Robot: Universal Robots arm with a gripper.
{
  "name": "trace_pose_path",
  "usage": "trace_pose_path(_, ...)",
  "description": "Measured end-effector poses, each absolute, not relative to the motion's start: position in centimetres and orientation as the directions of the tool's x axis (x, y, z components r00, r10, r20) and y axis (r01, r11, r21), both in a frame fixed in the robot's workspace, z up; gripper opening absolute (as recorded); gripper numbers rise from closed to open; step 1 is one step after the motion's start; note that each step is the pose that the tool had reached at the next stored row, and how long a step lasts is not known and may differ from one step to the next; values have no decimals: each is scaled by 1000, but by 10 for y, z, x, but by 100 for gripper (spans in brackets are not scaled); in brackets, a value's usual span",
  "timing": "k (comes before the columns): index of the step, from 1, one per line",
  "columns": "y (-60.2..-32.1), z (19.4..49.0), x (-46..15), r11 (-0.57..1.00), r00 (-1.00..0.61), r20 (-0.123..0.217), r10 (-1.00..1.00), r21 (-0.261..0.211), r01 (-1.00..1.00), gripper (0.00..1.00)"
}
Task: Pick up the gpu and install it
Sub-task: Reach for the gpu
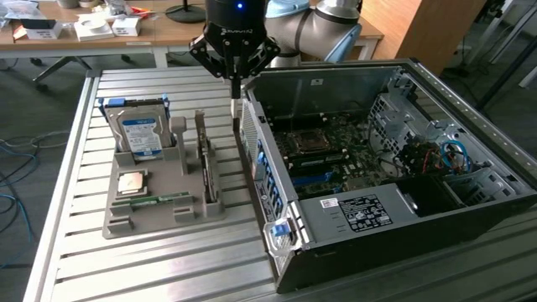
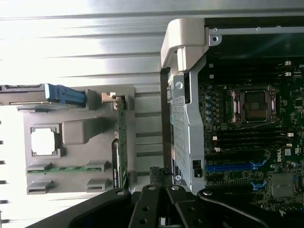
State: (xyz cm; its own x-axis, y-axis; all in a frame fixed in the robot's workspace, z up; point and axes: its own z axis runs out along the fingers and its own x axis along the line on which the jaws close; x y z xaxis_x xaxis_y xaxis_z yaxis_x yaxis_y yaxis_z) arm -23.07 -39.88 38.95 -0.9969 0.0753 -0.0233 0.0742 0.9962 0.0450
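The gpu (image 1: 204,162) stands on edge in a slot of the grey holder (image 1: 168,220), its pale metal bracket at the far end. In the wrist view it is a thin green card (image 2: 121,142) in the same holder (image 2: 76,133). My gripper (image 1: 236,94) hangs above the strip of table between the holder and the open computer case (image 1: 353,214), a little to the exterior view's right of the gpu and higher than it. Its fingers are shut with nothing between them. In the wrist view the gripper (image 2: 159,183) sits over the case's rear wall edge.
The holder also carries a silver hard drive (image 1: 141,135), a square processor (image 1: 132,182) and a slim memory stick (image 1: 151,201). The case lies on its side with the motherboard (image 1: 327,157) exposed. All rests on a slatted aluminium table (image 1: 168,270).
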Motion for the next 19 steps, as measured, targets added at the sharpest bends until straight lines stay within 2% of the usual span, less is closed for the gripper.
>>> trace_pose_path(19, -399, 389, -265, 996, -997, -23, 75, 45, 74, 11)
